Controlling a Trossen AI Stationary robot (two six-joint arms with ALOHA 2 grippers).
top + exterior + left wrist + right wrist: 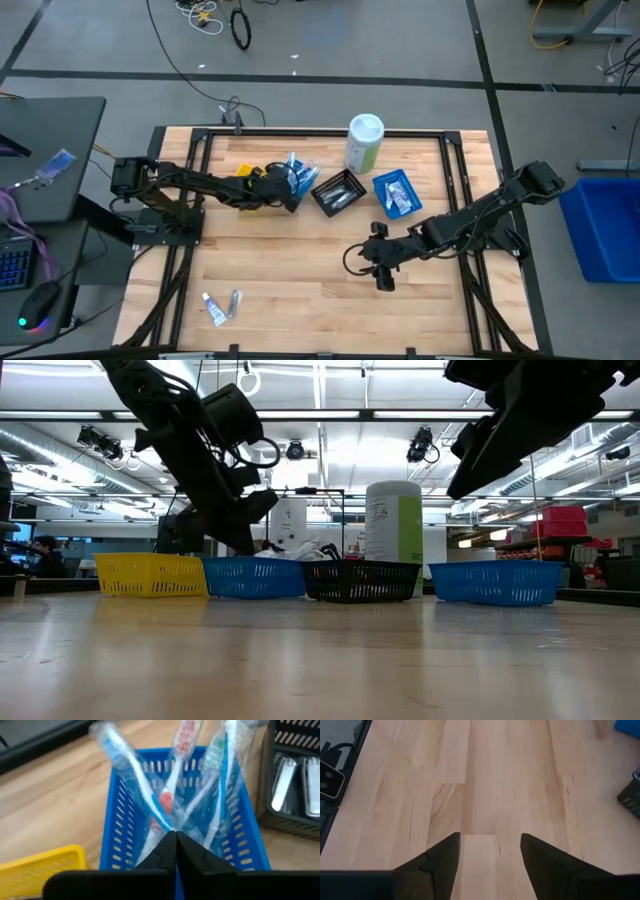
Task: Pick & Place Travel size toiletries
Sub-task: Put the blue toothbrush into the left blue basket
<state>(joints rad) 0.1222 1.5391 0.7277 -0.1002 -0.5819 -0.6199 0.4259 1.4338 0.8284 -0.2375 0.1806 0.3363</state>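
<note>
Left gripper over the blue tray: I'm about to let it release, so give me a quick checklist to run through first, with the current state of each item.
1. Left gripper closed on the wrapped toothbrushes: ok, fingers pinched together at the wrappers.
2. Toothbrushes positioned over the blue tray: ok, they stand inside its walls.
3. Toothbrushes resting on the tray floor: cannot tell, their lower ends are hidden.
4. Yellow tray and black tray clear of the drop: ok, both sit beside it.
5. Right gripper out of the way: ok, open over bare table.
6. Items left to pick: not ok, small tubes remain near the table's front edge.
</note>
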